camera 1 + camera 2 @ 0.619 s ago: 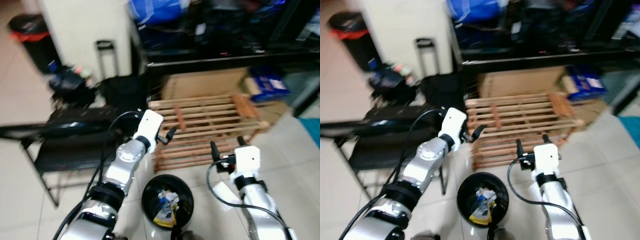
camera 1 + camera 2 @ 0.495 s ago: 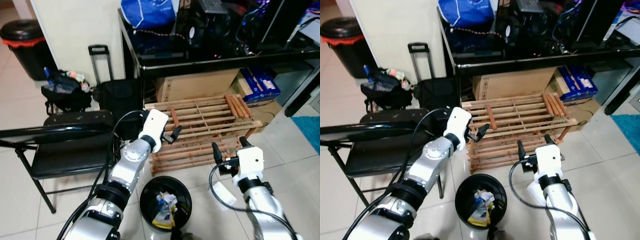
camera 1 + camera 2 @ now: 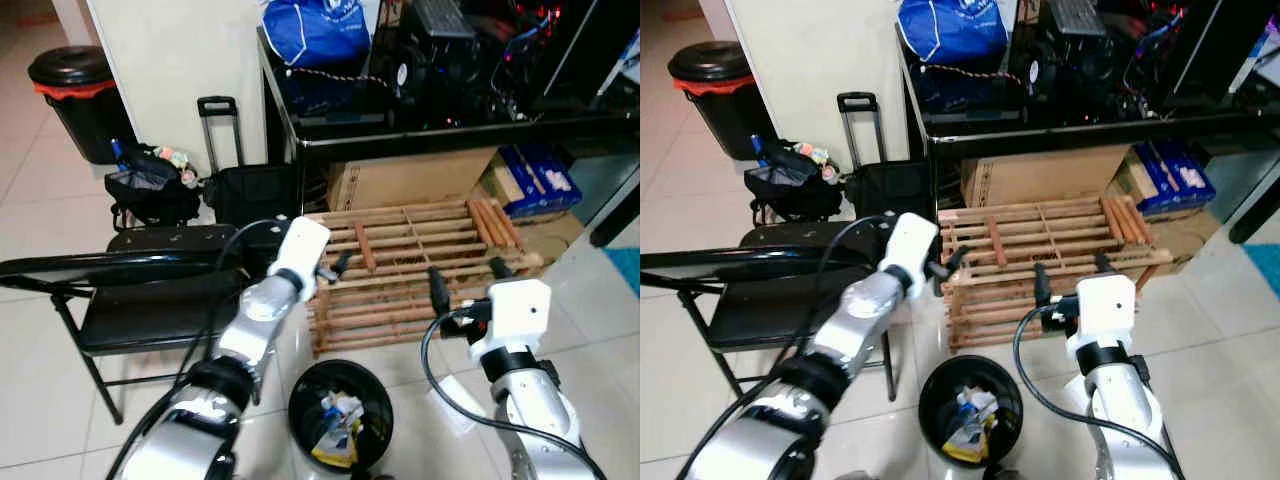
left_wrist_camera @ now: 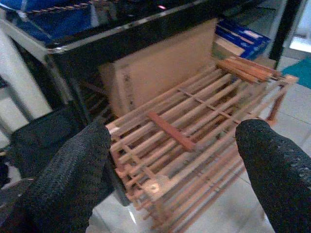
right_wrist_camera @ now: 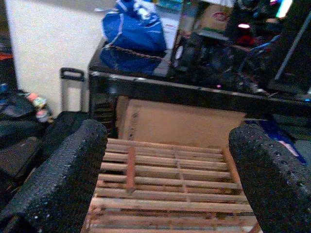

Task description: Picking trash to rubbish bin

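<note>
**Both grippers raised and empty beyond the rubbish bin**

The round black rubbish bin (image 3: 340,415) stands on the tiled floor (image 3: 40,400) at 6 o'clock in the head views, between the two arms. Inside it lies trash (image 3: 335,428): crumpled white paper with some yellow and blue pieces.

The left gripper (image 4: 175,160) is held up at about 10 o'clock from the bin, just beside the edge of the black folding chair (image 3: 150,290). Its two black fingers (image 4: 73,174) are spread wide and nothing is between them; in the left wrist view the wooden slatted rack (image 4: 194,141) is seen through the gap.

The right gripper (image 5: 167,174) is held up at about 2 o'clock from the bin, in front of the same rack. Its fingers (image 5: 63,165) are also wide apart and hold nothing. Through the gap the right wrist view shows the rack, a cardboard box (image 5: 180,126) behind it, and the black desk (image 5: 146,82) above.

At 12 o'clock, on the desk, lies a blue bag (image 3: 315,30) next to dark computer equipment (image 3: 450,50). At 10 o'clock a black trolley case (image 3: 245,190) and a dark bag (image 3: 150,190) stand against the white wall (image 3: 180,60). At 11 o'clock, far from the arms, a second black bin with an orange liner (image 3: 75,105) stands. Blue boxes (image 3: 535,180) lie at 2 o'clock under the desk.
</note>
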Tool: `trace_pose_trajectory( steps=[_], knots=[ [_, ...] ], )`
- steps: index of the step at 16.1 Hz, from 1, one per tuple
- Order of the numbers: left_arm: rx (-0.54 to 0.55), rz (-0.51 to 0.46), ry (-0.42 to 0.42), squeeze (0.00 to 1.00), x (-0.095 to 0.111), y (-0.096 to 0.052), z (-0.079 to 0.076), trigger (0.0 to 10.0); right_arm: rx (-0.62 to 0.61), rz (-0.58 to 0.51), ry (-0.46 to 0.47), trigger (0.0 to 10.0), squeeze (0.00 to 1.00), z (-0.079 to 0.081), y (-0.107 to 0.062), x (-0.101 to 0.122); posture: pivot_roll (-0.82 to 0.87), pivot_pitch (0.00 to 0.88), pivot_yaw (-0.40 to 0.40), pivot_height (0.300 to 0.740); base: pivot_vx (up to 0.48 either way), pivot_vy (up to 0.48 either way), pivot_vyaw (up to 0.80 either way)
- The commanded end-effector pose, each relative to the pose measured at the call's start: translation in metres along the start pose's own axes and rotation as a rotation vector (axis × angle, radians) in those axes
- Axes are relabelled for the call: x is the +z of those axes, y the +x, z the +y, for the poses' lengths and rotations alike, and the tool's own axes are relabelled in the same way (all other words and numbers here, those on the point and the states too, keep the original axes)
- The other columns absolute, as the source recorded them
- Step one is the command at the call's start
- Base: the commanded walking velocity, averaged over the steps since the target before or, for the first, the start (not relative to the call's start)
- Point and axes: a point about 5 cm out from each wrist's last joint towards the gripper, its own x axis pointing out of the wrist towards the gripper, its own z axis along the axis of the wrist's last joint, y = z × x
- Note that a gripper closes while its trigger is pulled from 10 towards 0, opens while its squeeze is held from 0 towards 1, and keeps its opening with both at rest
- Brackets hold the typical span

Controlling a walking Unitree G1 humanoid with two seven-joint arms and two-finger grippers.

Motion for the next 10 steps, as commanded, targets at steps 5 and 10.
trace_pose_trajectory(
  steps=[5,10],
  knots=[
    [0.115,0.007,0.042,0.0,-0.015,-0.022,0.028,10.0,-0.173,0.034,0.044,10.0,0.0,-0.019,-0.009,-0.004,0.13,0.063,-0.082,0.74,-0.246,0.0,0.0],
    [0.128,-0.041,0.196,0.0,-0.009,-0.042,0.036,10.0,-0.118,0.042,0.058,10.0,0.0,-0.013,0.006,-0.003,0.19,0.102,-0.13,0.74,-0.379,0.0,0.0]
  ],
)
